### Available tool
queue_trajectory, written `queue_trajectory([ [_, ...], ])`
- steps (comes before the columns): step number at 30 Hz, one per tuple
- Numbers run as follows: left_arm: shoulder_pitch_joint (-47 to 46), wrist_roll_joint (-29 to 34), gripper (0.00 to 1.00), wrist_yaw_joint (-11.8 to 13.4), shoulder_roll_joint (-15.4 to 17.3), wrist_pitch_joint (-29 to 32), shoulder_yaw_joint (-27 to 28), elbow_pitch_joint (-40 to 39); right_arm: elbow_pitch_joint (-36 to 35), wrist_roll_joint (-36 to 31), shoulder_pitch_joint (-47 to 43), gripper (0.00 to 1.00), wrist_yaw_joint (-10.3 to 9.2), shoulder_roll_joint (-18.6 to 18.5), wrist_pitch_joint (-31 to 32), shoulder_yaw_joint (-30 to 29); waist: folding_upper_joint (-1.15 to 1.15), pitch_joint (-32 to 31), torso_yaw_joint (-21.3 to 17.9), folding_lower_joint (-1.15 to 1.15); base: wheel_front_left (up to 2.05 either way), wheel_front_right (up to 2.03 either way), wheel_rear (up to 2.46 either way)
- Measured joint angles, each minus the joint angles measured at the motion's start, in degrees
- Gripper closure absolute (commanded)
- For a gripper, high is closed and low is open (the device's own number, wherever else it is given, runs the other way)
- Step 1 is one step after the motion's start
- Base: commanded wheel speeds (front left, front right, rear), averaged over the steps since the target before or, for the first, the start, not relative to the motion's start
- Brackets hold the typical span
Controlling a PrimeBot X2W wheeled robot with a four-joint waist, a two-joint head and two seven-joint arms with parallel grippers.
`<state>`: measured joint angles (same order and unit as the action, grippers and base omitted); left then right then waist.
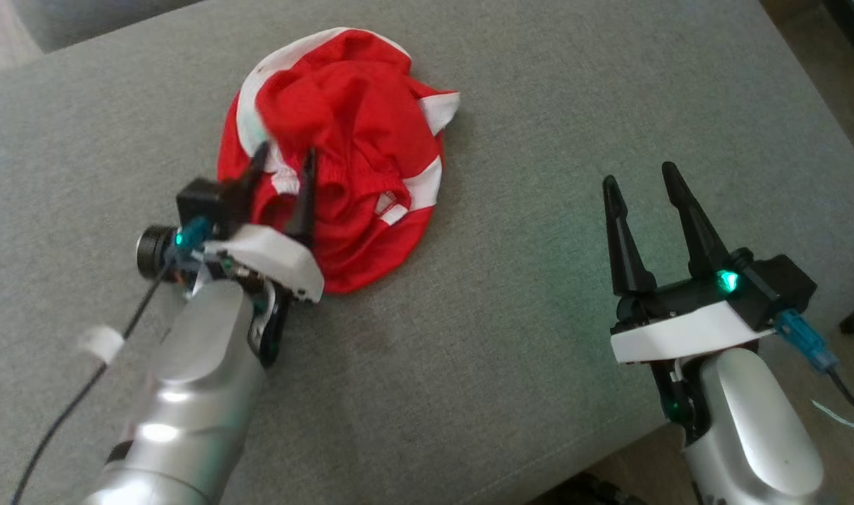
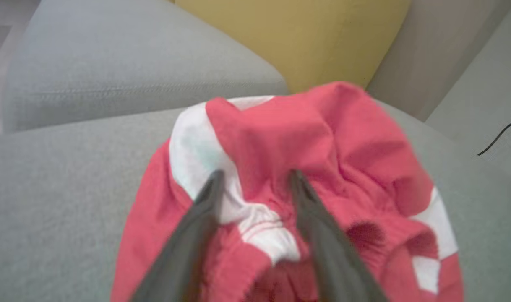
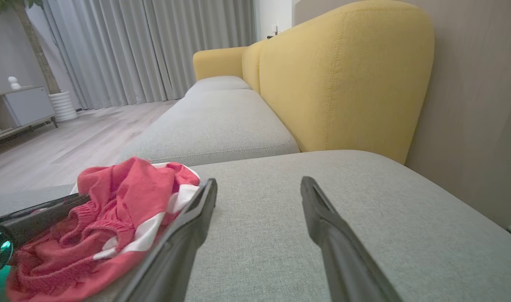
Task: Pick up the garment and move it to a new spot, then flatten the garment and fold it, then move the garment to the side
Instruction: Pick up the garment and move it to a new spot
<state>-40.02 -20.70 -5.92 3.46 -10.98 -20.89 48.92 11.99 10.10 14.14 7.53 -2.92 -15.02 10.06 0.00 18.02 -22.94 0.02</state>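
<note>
The garment [image 1: 350, 147] is red with white panels and lies crumpled in a heap on the grey cushion [image 1: 511, 98], left of centre. My left gripper [image 1: 285, 161] sits over its near edge, open, fingers apart on either side of a bunched fold; in the left wrist view the garment [image 2: 306, 138] lies under and beyond the gripper [image 2: 255, 176]. My right gripper [image 1: 641, 179] is open over bare cushion well to the right, holding nothing. In the right wrist view the garment [image 3: 113, 209] lies to the left of that gripper [image 3: 259, 184].
The grey cushion's near edge [image 1: 539, 463] runs at lower right, with floor beyond. A yellow backrest [image 3: 343, 79] rises behind the seat, and a second grey cushion [image 3: 213, 126] adjoins it. A wall [image 3: 473, 105] stands at the right.
</note>
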Motion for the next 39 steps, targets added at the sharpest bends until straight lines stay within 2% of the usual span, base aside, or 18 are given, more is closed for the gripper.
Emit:
queue_trajectory([
  [5,0.48,1.98,0.00,3.09,-0.59,-3.31,-0.43,0.14,1.11,-0.98,-0.75,0.00,0.00,0.01,0.00,-1.19,0.00,-1.51,1.43,-0.01,0.00,0.00,0.00],
  [7,2.85,3.47,0.00,5.01,-0.62,-3.34,0.80,-6.28,1.88,-1.65,-1.78,0.00,0.00,0.01,0.00,-1.68,0.00,-3.05,2.52,-0.02,0.00,0.00,0.00],
  [8,2.85,3.47,0.00,5.01,-0.62,-3.34,0.80,-6.28,1.88,-1.65,-1.78,0.00,0.00,0.01,0.00,-1.68,0.00,-3.05,2.52,-0.02,0.00,0.00,0.00],
  [9,4.56,4.50,0.00,5.73,-0.64,-3.47,1.44,-9.71,2.13,-2.00,-2.48,0.00,0.00,0.01,0.00,-1.92,0.00,-3.97,3.18,-0.03,0.00,0.00,0.00],
  [14,18.88,10.38,0.00,9.45,-0.70,-3.68,5.10,-26.31,3.72,-3.99,-6.56,0.00,0.00,0.01,0.00,-3.83,0.00,-8.91,7.18,-0.04,0.00,0.00,0.00],
  [19,32.34,13.18,0.00,10.02,-0.54,-3.71,7.24,-35.43,4.54,-5.41,-9.70,0.00,0.00,0.03,0.13,-4.27,0.01,-12.93,12.32,-0.04,0.00,0.00,0.00],
  [22,37.81,12.40,0.00,9.83,-0.54,-3.72,8.47,-41.18,4.70,-5.87,-11.40,0.00,0.00,0.11,0.16,-5.01,0.00,-14.97,15.44,-0.03,0.00,0.00,0.00],
  [25,42.91,12.01,0.00,10.10,-0.54,-3.72,9.36,-42.14,4.80,-6.45,-13.99,0.00,0.00,0.15,0.18,-5.81,0.00,-17.24,18.12,-0.04,0.00,0.00,0.00],
  [29,49.15,12.02,0.00,11.74,-0.46,-3.71,9.12,-41.80,4.86,-6.59,-17.98,0.00,0.00,0.20,0.24,-6.05,0.01,-19.93,21.02,-0.04,0.00,0.00,0.00],
  [33,49.91,12.18,0.00,13.57,-0.44,-3.71,8.69,-41.81,4.80,-6.57,-18.74,0.00,0.00,0.22,0.24,-5.95,0.00,-21.73,22.93,-0.04,0.00,0.00,0.00],
  [39,49.91,12.20,0.00,14.59,-0.44,-3.71,8.31,-42.06,4.43,-6.41,-18.87,0.00,0.00,0.24,0.24,-5.12,0.00,-22.25,23.62,-0.02,0.00,0.00,0.00],
])
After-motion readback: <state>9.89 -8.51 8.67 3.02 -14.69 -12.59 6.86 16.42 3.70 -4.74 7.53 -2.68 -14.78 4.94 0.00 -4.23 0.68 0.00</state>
